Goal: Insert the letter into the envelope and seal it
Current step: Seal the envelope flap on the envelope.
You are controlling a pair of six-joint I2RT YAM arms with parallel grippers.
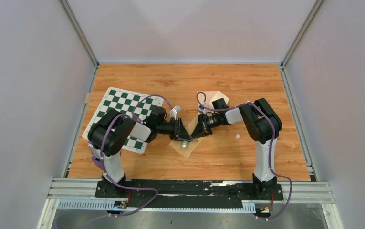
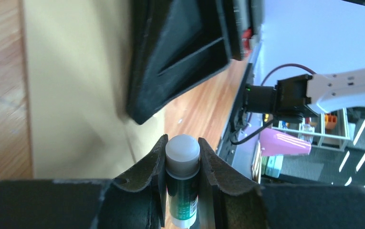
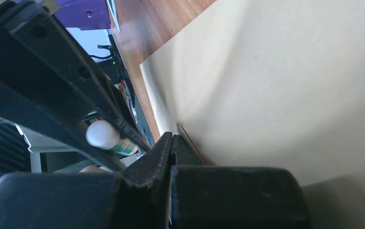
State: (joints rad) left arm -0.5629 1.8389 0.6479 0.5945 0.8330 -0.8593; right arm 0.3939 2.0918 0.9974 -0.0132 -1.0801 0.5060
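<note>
The tan envelope point(image 1: 185, 149) lies on the wooden table between the two arms, and it fills much of both wrist views point(image 2: 75, 95) point(image 3: 276, 86). My left gripper point(image 2: 182, 152) is shut on a glue stick point(image 2: 182, 160) with a green body and a pale round end, held just above the envelope point(image 1: 184, 141). My right gripper point(image 3: 173, 140) is shut, its tips down at the envelope's edge by a thin brown crease. The glue stick point(image 3: 105, 136) shows just to their left. The letter is not in view.
A green-and-white checkered mat point(image 1: 123, 112) lies at the left under the left arm. A pale folded sheet point(image 1: 211, 98) lies behind the right arm, partly hidden. A small white object point(image 1: 237, 136) sits on the wood right of the grippers. Grey walls stand round the table.
</note>
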